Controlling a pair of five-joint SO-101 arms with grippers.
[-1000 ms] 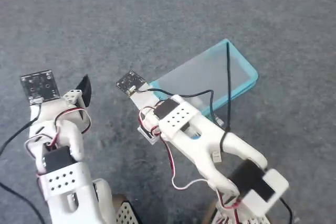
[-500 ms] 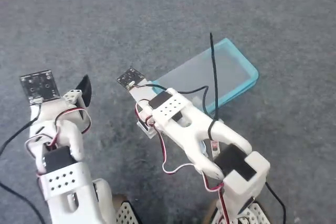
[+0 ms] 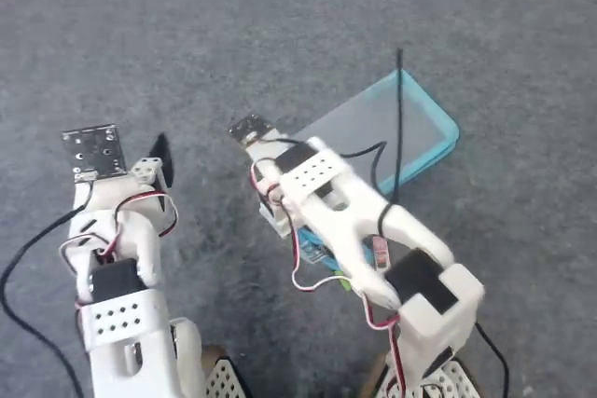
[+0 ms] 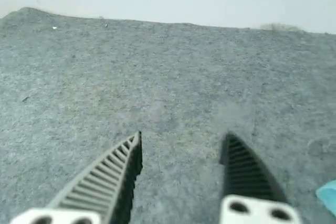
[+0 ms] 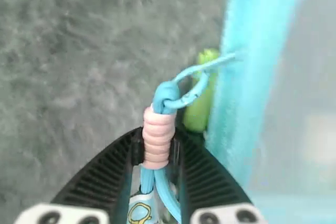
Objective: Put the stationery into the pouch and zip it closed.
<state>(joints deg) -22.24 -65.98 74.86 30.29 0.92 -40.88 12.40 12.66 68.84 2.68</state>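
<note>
Two tools logged: the right tool (image 5: 157, 132) is clamped on the beaded zip pull (image 5: 157, 144) of the blue pouch (image 3: 373, 128), lying on the right half of the surface (image 3: 233, 53); the left tool (image 4: 181, 145) gapes empty. We judge moving the pouch in hand; next we need a straight draw toward the left tool.

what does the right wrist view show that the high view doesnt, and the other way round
Right wrist view: the right pincer shut on the zip pull's pink bead. High view: the left arm beside the right arm, and most of the pouch. Both: the pouch's teal edge on grey felt.
</note>
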